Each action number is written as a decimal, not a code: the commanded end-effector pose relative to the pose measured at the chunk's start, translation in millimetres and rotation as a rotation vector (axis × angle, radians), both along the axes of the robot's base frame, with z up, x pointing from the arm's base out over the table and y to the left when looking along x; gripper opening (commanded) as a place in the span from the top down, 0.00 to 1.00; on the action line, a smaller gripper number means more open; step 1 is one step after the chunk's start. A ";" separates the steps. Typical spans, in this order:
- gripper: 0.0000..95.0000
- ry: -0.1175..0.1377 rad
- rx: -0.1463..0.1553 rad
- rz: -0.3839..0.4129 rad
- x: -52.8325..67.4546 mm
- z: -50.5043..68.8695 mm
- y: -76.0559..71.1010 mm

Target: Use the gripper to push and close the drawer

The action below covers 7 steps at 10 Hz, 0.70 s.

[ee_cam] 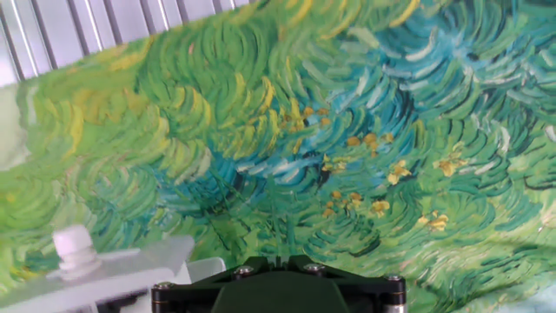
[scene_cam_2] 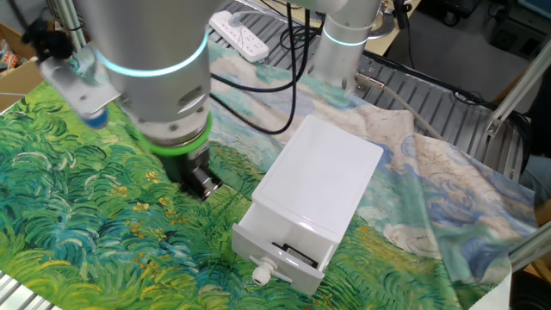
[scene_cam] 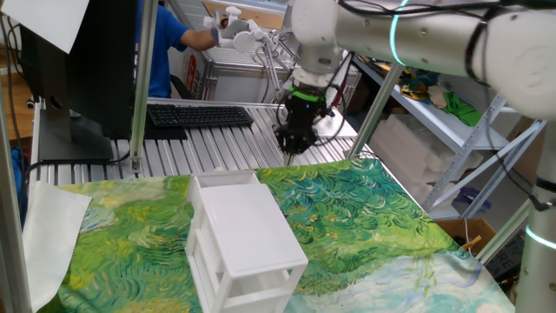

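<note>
The white cabinet [scene_cam_2: 323,176] lies on the green painted cloth. Its drawer [scene_cam_2: 282,257] stands out a little from the front and has a small white knob [scene_cam_2: 262,275]. In one fixed view the drawer's edge [scene_cam: 222,178] shows at the cabinet's far end. My black gripper [scene_cam_2: 204,186] with the green collar hangs well above the cloth, left of the drawer front and apart from it. It also shows in one fixed view [scene_cam: 292,148]. Its fingers look shut and empty. In the hand view the gripper [ee_cam: 278,260] is at the bottom edge, with the knob [ee_cam: 76,247] at lower left.
A black keyboard [scene_cam: 200,115] and a monitor [scene_cam: 78,69] stand on the metal table behind the cloth. A white power strip [scene_cam_2: 241,36] and black cables lie behind the cabinet. A person in blue [scene_cam: 169,43] is at the back. Shelving [scene_cam: 452,113] stands at the right.
</note>
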State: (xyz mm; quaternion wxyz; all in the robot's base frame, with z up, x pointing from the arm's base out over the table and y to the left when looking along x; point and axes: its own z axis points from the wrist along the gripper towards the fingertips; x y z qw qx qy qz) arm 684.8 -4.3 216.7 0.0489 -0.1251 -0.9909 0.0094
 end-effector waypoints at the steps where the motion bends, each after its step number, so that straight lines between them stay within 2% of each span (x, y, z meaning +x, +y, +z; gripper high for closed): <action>1: 1.00 -0.001 0.003 -0.008 10.4 -0.7 1.7; 2: 1.00 -0.004 0.002 -0.018 16.2 -2.1 3.3; 3: 1.00 -0.013 -0.003 -0.024 17.5 -3.0 4.1; 7: 1.00 -0.014 -0.002 -0.011 18.7 -4.9 5.3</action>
